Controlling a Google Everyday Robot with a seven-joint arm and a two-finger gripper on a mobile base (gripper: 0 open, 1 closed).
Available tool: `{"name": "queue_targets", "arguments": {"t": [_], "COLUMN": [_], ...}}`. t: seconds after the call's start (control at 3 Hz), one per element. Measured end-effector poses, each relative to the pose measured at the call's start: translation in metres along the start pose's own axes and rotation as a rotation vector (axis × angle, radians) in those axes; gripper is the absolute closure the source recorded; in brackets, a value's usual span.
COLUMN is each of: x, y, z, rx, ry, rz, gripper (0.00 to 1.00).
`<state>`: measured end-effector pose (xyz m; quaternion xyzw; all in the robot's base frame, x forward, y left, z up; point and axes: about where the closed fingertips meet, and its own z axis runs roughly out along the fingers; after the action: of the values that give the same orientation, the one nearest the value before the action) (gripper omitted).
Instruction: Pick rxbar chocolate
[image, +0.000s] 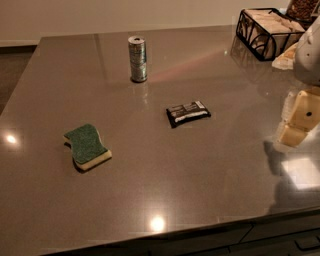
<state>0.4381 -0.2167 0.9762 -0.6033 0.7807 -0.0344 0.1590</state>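
The rxbar chocolate (188, 113) is a small flat black-wrapped bar with white lettering. It lies flat near the middle of the grey countertop (150, 190), its long side running left to right. My gripper (296, 122) shows as cream-coloured parts at the right edge of the view, above the counter. It is well to the right of the bar and slightly nearer the front, and it touches nothing. The white arm (311, 52) rises above it.
A silver can (137, 58) stands upright behind and to the left of the bar. A green-and-yellow sponge (86, 147) lies at the front left. A black wire basket (267, 31) holding pale items stands at the back right corner. The counter's front edge runs along the bottom.
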Motion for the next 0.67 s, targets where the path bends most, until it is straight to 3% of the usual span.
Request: {"name": "queue_targets", "arguments": {"t": [0.67], "x": [-0.0040], "y": [-0.0035], "z": [0.0019], "rx": [-0.009], "ry": [-0.007], "rz": [-0.003], "gripper": [0.00]}}
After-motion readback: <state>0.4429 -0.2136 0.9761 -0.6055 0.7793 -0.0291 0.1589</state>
